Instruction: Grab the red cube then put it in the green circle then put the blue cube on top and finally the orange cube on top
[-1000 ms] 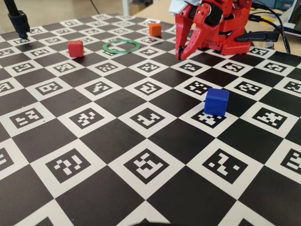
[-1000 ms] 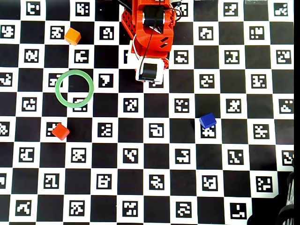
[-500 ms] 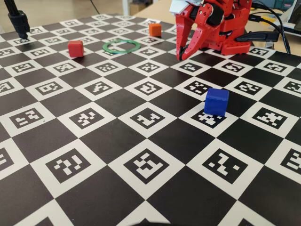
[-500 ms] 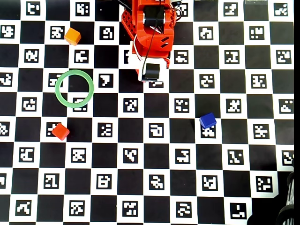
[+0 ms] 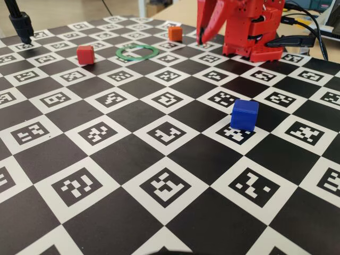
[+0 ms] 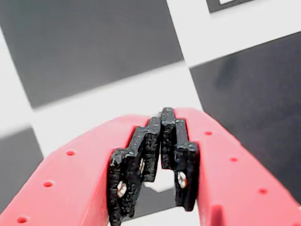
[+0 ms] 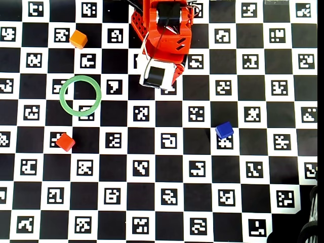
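The blue cube (image 5: 244, 114) sits nearest the fixed camera on the checkerboard table (image 5: 133, 175), with the red cube (image 5: 85, 54) and orange cube (image 5: 175, 33) farther back. The green circle (image 5: 137, 51), between those two, holds only bare board. Only the wrist view shows the gripper (image 6: 162, 125) close up: black fingertips (image 6: 141, 155) pressed together, clenched on nothing. Overhead, the red arm (image 7: 164, 38) hides its tips.

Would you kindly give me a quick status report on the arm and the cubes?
Gripper jaws shut, empty. Red cube on the board outside the green circle. Blue cube and orange cube untouched. Path clear.
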Action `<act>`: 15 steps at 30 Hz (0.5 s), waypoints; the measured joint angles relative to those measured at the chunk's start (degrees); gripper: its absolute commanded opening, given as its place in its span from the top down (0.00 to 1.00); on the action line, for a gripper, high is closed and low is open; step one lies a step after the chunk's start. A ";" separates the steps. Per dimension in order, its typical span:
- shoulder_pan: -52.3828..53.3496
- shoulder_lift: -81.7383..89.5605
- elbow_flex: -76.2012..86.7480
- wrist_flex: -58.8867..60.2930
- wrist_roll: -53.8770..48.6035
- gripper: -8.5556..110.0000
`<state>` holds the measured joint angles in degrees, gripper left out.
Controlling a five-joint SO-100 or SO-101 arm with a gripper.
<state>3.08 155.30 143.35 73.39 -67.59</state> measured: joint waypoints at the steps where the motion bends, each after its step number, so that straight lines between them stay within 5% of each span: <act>1: 0.53 -2.81 -3.78 1.05 1.93 0.97; 15: 18.90 -43.77 -49.48 13.62 23.38 0.84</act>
<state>21.97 111.53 93.87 87.01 -44.21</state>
